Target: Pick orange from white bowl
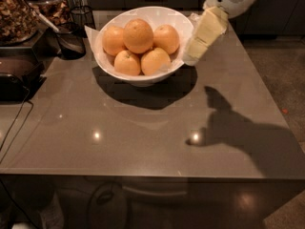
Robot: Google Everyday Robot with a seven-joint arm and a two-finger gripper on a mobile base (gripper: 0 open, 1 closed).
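Camera view: the white bowl (143, 78) stands near the worktop's (143, 142) far edge, about midway along it. Five fruits fill it. The orange (138, 35) sits highest, on top of the pile toward the back, round, with no end pointing any clear way. The gripper (192, 55), cream-coloured, hangs above the far right part of the worktop, slanting down-left with its tip just beside the bowl's right rim. It holds nothing; it is fully open.
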